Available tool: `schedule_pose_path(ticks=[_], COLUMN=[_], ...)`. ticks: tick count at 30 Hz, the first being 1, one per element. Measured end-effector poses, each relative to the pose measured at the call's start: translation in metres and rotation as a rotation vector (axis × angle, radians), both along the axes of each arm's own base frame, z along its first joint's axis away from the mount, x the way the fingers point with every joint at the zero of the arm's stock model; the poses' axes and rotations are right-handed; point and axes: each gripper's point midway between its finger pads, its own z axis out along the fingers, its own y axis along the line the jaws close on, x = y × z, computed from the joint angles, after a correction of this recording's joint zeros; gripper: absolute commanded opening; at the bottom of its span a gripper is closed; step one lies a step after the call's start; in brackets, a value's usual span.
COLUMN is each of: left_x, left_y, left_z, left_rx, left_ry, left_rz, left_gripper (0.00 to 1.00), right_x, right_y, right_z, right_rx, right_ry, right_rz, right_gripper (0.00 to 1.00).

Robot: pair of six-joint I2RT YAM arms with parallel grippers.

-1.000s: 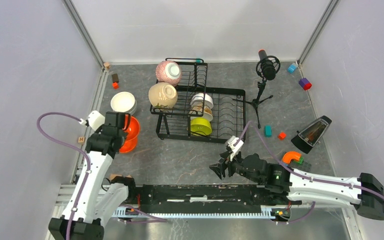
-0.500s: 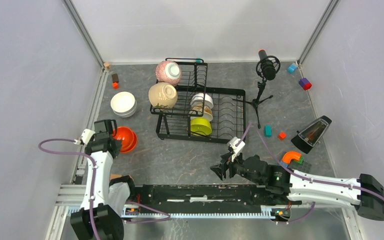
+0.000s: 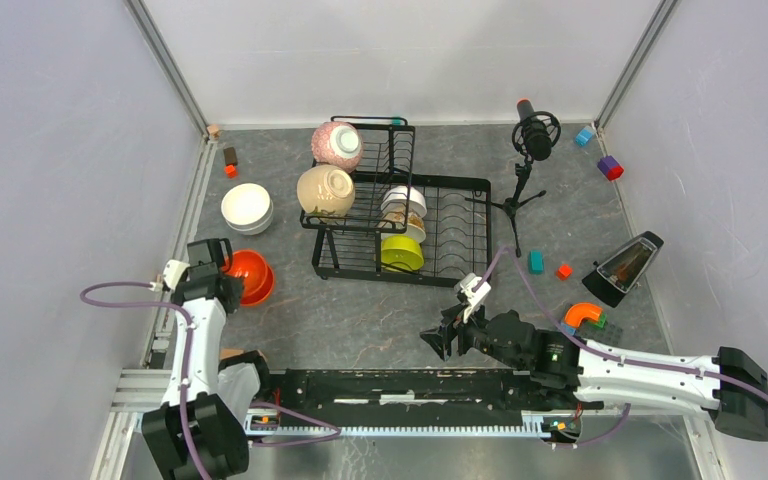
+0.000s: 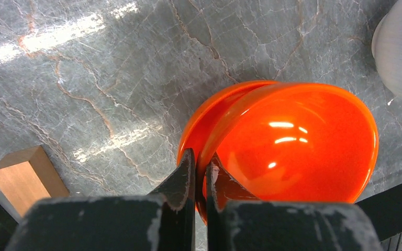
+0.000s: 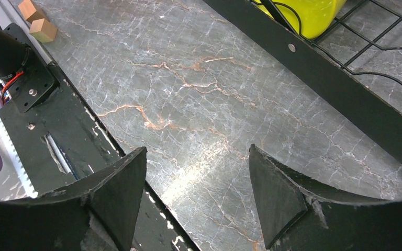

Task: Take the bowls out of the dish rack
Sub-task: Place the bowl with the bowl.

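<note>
Grey marbled table (image 3: pixel 380 310) between pale walls. By its left edge, the left gripper (image 4: pixel 199 159) pinches the rim of an orange bowl (image 4: pixel 298 141) nested on a second orange bowl (image 4: pixel 207 112). Stacked white bowls (image 3: pixel 247 206) sit just beyond, so these are out. The dish rack (image 3: pixel 455 180), centre-far, holds a pink-speckled bowl (image 3: pixel 337 144), a beige bowl (image 3: pixel 325 190), cream bowls (image 3: pixel 403 205) and a lime bowl (image 3: pixel 401 252): roughly half left. The right gripper (image 5: pixel 196 157) hovers before the rack, jaws spread and empty.
</note>
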Motion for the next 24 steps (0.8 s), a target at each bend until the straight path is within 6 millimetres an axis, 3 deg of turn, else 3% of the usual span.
schedule_pose_path(ticks=[3, 7, 24], left_x=[0.001, 0.005, 0.008], left_y=[-0.001, -0.001, -0.003], left_z=[-0.002, -0.001, 0.011], left_rx=[-0.005, -0.011, -0.011], left_ry=[0.006, -0.011, -0.076], left_rz=[-0.002, -0.003, -0.014], left_gripper=[0.21, 0.3, 0.5], right_x=[0.0, 0.0, 0.0], right_y=[0.0, 0.0, 0.0], right_z=[0.0, 0.0, 0.0], right_rx=[0.004, 0.004, 0.012], right_ry=[0.004, 0.006, 0.012], right_rz=[-0.003, -0.003, -0.008], right_gripper=[0.76, 0.76, 0.76])
